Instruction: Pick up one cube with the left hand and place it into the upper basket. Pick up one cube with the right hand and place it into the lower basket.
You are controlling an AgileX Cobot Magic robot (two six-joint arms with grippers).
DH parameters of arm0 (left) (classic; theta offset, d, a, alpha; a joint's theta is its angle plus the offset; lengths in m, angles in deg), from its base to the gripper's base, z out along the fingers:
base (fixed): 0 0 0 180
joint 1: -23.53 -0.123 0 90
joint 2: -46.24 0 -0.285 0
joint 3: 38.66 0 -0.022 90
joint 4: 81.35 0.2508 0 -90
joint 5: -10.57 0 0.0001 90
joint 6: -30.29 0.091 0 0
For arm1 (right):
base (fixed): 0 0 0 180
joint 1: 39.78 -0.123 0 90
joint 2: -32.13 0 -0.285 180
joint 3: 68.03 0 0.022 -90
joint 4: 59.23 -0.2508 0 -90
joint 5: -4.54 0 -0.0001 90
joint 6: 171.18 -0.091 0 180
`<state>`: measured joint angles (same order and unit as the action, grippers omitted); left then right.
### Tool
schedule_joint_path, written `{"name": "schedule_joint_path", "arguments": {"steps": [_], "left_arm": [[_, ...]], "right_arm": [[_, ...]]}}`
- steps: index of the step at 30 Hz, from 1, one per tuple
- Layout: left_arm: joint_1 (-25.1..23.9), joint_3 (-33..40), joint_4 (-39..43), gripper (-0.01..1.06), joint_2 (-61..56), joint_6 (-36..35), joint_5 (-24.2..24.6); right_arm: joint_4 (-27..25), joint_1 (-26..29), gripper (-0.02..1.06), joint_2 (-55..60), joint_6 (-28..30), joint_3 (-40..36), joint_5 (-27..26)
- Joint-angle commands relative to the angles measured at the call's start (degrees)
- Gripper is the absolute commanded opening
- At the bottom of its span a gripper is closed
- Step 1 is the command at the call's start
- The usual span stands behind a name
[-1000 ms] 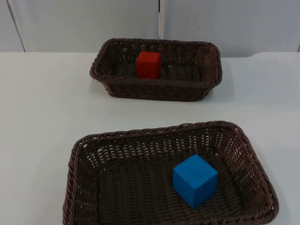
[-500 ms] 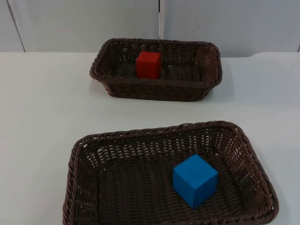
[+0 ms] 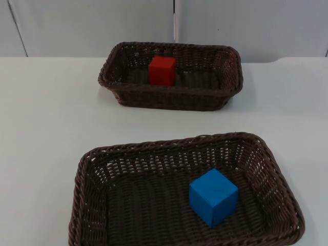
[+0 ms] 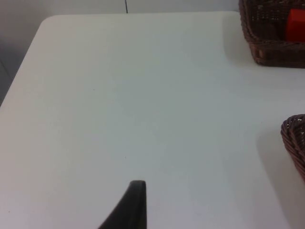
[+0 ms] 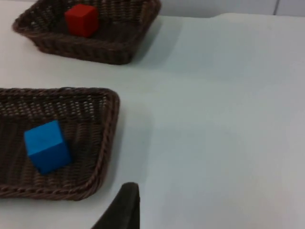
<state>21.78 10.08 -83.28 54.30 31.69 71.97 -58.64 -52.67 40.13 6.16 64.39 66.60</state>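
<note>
The left tool (image 4: 136,202) hangs over bare white tabletop (image 3: 46,113), well left of both baskets; whether it is spread or pressed together cannot be told. The red cube (image 3: 162,70) sits in the upper basket (image 3: 171,100), left of its middle. The blue cube (image 3: 212,196) lies in the lower basket (image 3: 84,174), toward its right side. The right tool (image 5: 125,205) hangs just off that basket's right rim, its state likewise impossible to tell.

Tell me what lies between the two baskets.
Only bare white table between the upper basket and lower basket, seen in the top view.
</note>
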Motion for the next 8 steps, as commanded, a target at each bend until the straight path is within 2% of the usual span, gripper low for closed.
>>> {"name": "schedule_joint_path", "arguments": {"steps": [1,8], "left_arm": [[-0.1,0.2,-0.1,1.05,-0.3,-0.2,0.1],[-0.1,0.2,-0.1,1.05,-0.3,-0.2,0.1]], "right_arm": [[0.3,2.8,1.05,-0.2,0.2,-0.2,-0.2],[0.3,9.4,1.05,-0.2,0.2,-0.2,-0.2]]}}
